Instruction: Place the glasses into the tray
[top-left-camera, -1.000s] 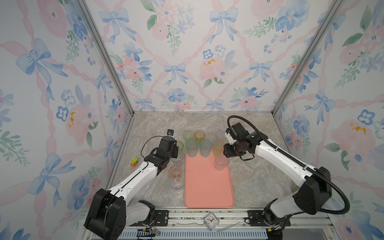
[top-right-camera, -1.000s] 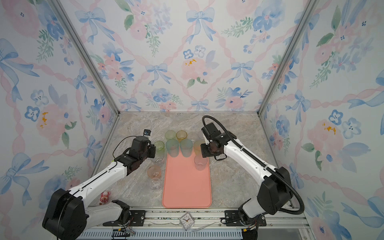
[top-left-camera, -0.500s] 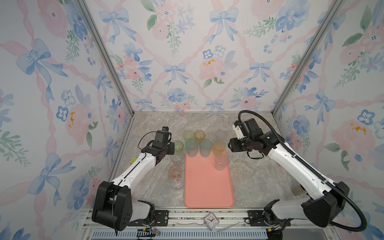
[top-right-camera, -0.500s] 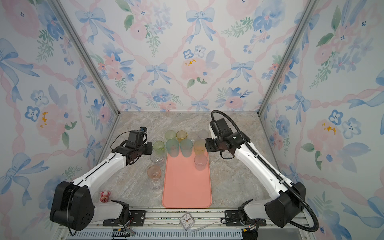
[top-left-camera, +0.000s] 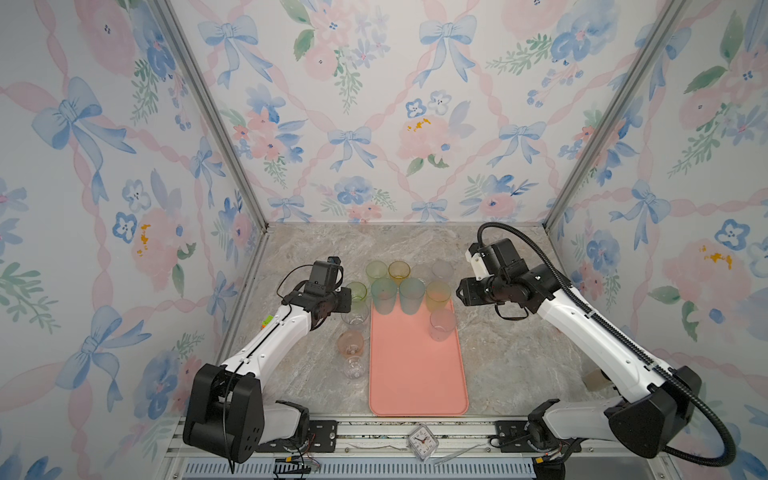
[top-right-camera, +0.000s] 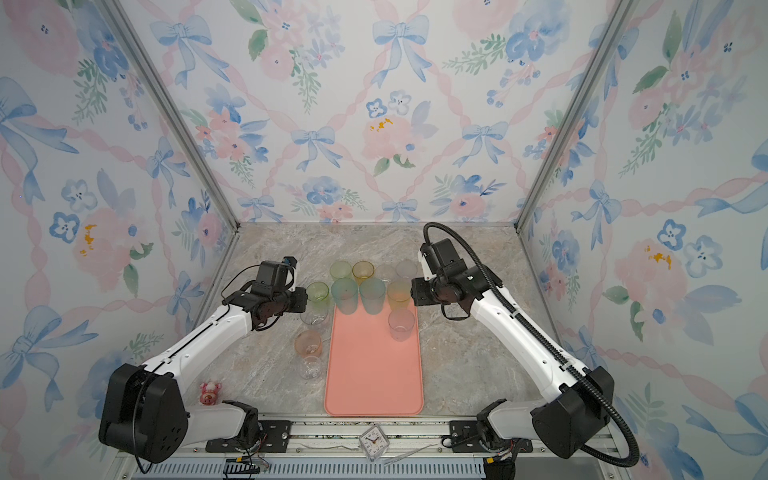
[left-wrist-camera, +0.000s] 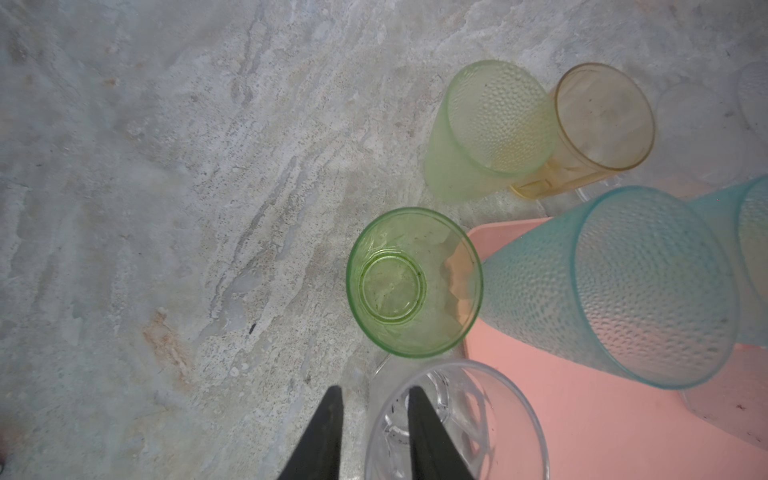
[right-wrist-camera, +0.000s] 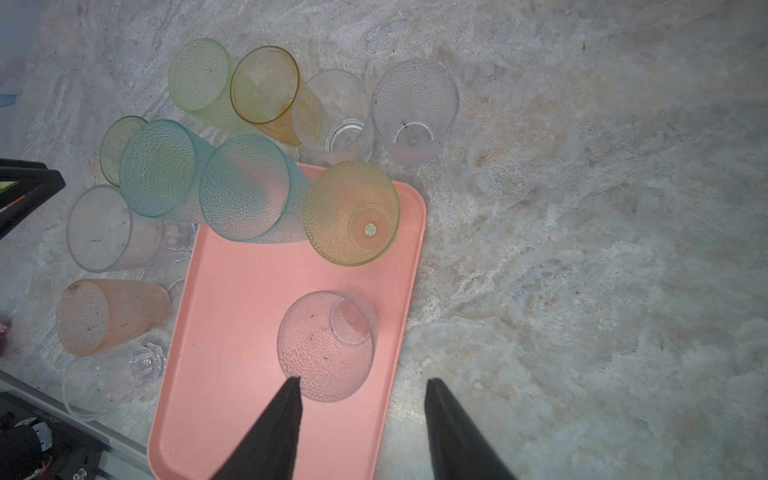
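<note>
While floral wallpaper (top-left-camera: 374, 104) with blue bows covers three walls, the grey-beige marbled tabletop (top-left-camera: 519, 357) carries the tray (top-left-camera: 415, 374) lengthwise at centre. Four glasses (top-left-camera: 411, 293) stand in its far half, the others on the stone behind it and to its left. The left gripper (left-wrist-camera: 375, 390), jaws narrowly apart, hovers at a clear glass's (left-wrist-camera: 490, 415) rim, holding nothing. The right gripper (right-wrist-camera: 363, 380) hangs wide and empty over the tray's edge.

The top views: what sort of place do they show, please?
Probably a robot test booth, not a real home: flat floral wallpaper panels set in bare aluminium posts, two white-and-black robot arms fixed at a metal front rail, and a marble-patterned tabletop.
</note>
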